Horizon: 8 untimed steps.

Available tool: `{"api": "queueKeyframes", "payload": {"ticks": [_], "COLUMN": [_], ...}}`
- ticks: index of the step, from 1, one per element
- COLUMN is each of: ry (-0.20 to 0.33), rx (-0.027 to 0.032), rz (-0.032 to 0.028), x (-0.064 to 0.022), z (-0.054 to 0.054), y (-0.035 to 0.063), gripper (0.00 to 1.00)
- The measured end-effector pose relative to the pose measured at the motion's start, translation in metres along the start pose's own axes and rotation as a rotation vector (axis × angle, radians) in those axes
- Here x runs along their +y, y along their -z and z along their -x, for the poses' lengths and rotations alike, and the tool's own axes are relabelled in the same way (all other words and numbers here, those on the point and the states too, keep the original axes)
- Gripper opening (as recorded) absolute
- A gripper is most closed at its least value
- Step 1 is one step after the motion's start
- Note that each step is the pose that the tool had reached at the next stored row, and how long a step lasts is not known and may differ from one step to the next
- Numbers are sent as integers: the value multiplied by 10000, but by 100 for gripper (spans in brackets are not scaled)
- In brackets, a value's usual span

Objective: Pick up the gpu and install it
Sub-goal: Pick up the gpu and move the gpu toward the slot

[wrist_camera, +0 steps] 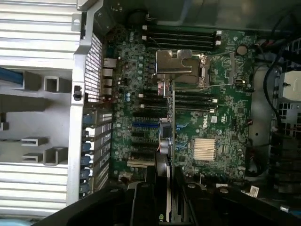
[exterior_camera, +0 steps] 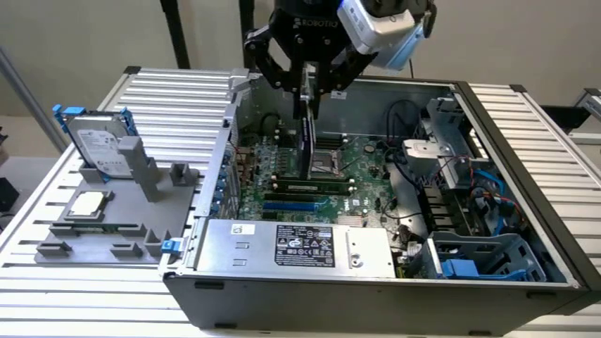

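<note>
A ribbed silver metal tabletop [exterior_camera: 535, 134] carries an open grey computer case [exterior_camera: 376, 296]. The black pincer [exterior_camera: 308, 95] is clamped on the top edge of the gpu [exterior_camera: 307, 141], a thin flat dark expansion card. It hangs upright and edge-on inside the case, above the green motherboard [exterior_camera: 371, 158]. The pick-up looks done and seating is left. The card stands over the expansion slots [exterior_camera: 293, 206], and I cannot tell whether its lower edge touches 1.

The gpu [exterior_camera: 306, 141] stands upright above the motherboard [exterior_camera: 371, 153] inside the case [exterior_camera: 376, 292].
</note>
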State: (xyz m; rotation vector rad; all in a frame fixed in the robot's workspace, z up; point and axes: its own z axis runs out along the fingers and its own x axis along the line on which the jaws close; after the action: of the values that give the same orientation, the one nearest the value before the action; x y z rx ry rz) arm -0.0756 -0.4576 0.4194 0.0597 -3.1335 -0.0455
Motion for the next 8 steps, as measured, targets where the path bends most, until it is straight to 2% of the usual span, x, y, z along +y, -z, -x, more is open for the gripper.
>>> {"api": "queueKeyframes", "payload": {"ticks": [2,8], "ry": [-6,-190], "rx": [1,11], "rz": [1,4], "x": [34,51], "z": [100,203], "y": [-51,-160], "gripper": [0,0]}}
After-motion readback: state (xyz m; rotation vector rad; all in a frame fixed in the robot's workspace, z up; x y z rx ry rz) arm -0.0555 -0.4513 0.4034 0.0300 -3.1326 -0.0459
